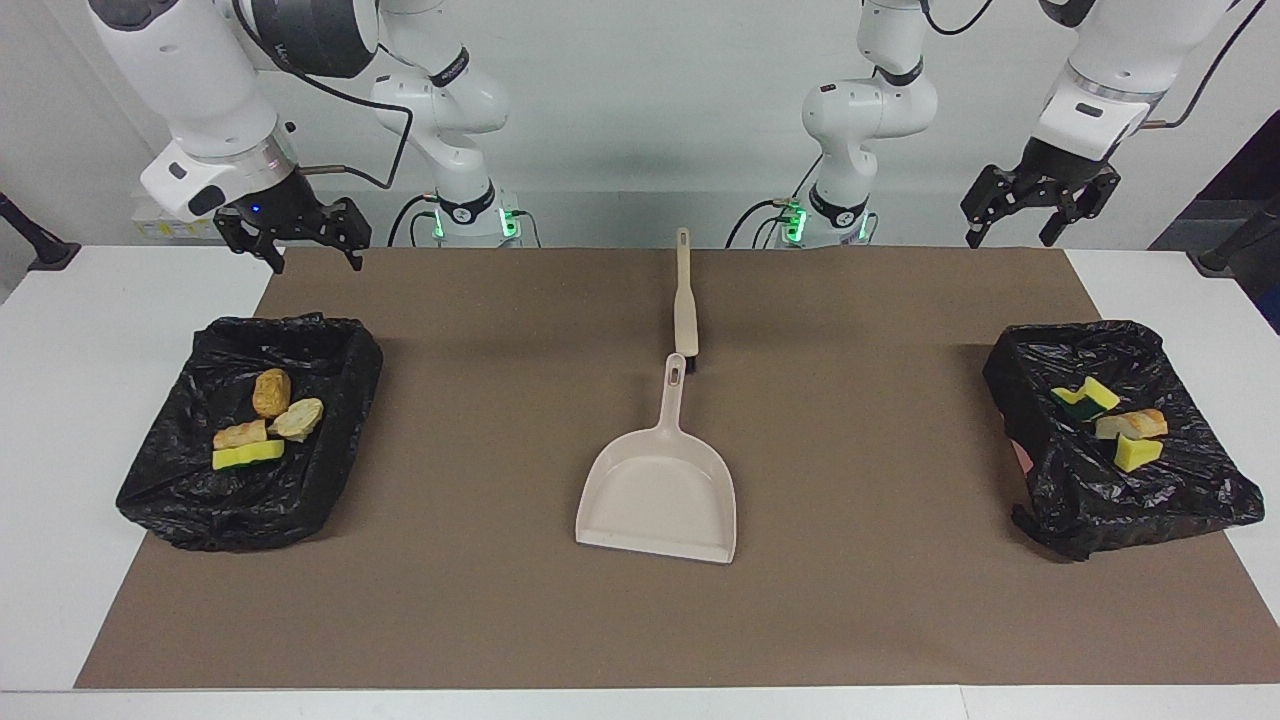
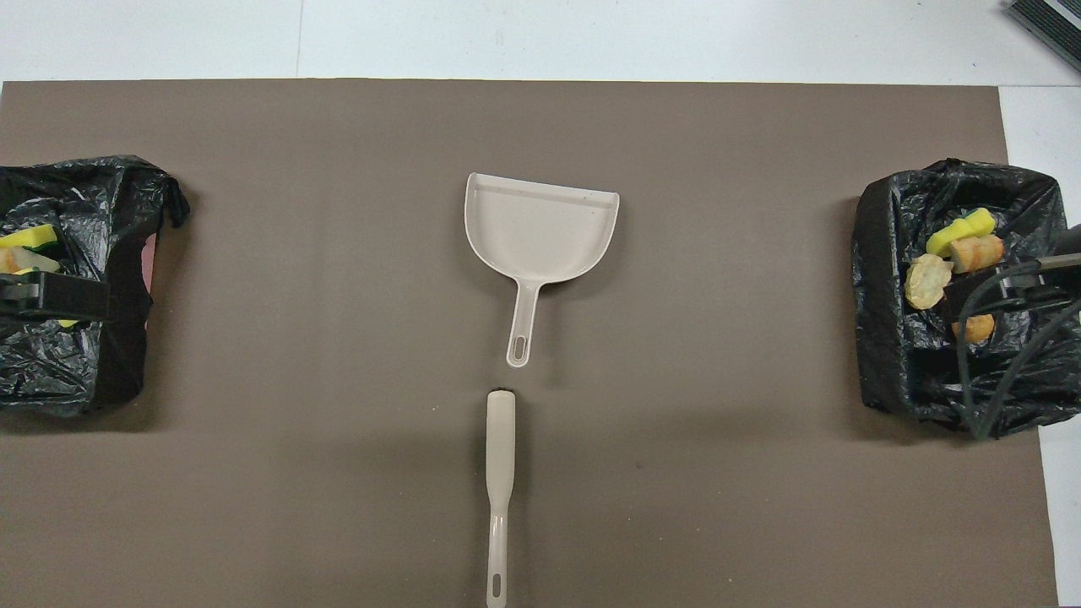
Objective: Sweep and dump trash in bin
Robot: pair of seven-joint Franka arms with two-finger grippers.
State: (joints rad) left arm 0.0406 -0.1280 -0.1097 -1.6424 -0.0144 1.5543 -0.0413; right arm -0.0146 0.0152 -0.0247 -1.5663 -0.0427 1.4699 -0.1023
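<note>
- White-walled room, white table (image 1: 60, 420) under a brown mat (image 1: 850, 600); you've got the beige dustpan (image 1: 660, 500) and beige brush (image 1: 685, 310) end to end mid-mat, long axes running toward the robots.
- Trash (image 1: 262, 425) is already binned: bread chunks and yellow sponge bits in the black-lined bins (image 1: 160, 500) at both ends.
- Left gripper (image 1: 1037, 195) and right gripper (image 1: 290, 228) hang wide, empty, each above its own table end; neither is clearly closer to the tools.

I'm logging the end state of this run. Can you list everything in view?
brown mat: one, covering the white table
dustpan: one, beige, mid-mat, empty
brush: one, beige, nearer the robots than the dustpan
bins: two, black-bagged; one at the right arm's end, one at the left arm's
trash: four scraps in the first bin, three in the second
right end effector: open, raised
left end effector: open, raised
</note>
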